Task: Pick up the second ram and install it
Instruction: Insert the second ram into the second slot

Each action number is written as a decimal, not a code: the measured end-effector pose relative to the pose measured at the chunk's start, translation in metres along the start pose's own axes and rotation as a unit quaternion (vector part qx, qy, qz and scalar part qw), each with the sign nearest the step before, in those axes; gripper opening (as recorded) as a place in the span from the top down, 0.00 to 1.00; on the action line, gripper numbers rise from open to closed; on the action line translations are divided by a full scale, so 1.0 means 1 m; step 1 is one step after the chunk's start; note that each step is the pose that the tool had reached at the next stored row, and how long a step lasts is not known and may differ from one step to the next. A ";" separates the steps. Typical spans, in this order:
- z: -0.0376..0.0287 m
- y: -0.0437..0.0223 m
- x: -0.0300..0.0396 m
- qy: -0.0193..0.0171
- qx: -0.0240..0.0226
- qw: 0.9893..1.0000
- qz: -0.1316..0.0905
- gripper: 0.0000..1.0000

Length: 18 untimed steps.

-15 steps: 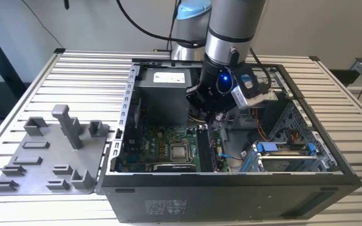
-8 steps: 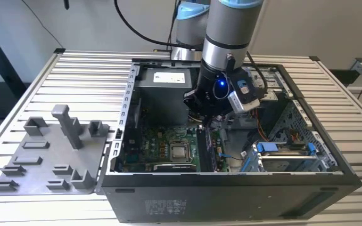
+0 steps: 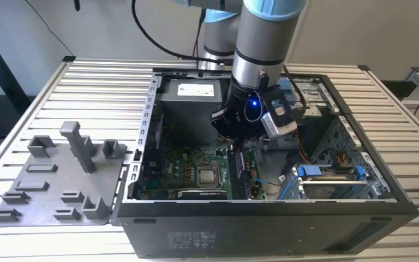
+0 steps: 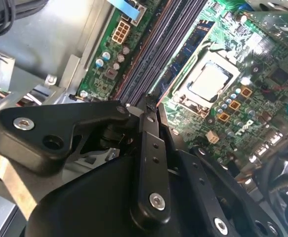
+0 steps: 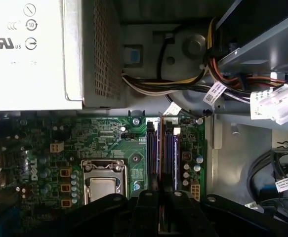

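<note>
Exterior view: tool (image 3: 240, 143) sat inside the PC case (image 3: 268, 224), directly over the memory slots (image 3: 240, 174). Second wrist view: tool tip hung just above the slots. First wrist view: tool clamped the second ram (image 5: 159, 148) edge-on, parallel to the slots, likely for straight seating.

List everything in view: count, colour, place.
table: one, silver, slatted, under everything
computer case: one, black, open, on the table
fixture tray: one, grey, at the exterior view's left of the case
power supply: one, grey, inside the case
motherboard: one, green, on the case floor
processor: one, silver, on the motherboard
second ram: one, thin, edge-on, between the fingers
arm: one, grey, reaching into the case
gripper: one, black, shut on the second ram
</note>
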<state>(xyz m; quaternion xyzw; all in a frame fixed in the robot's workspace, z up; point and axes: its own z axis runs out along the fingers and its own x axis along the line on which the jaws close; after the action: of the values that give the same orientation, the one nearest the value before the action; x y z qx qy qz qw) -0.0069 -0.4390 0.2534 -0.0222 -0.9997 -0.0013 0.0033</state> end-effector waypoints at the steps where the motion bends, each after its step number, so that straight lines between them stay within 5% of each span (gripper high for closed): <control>1: 0.0015 -0.0003 0.0001 0.000 0.000 1.000 0.000 0.86; 18: 0.0240 -0.0131 0.0023 0.004 0.003 1.000 0.000 0.86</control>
<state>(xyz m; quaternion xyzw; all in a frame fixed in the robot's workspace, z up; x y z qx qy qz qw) -0.0100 -0.4520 0.2294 -0.0223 -0.9997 0.0012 0.0072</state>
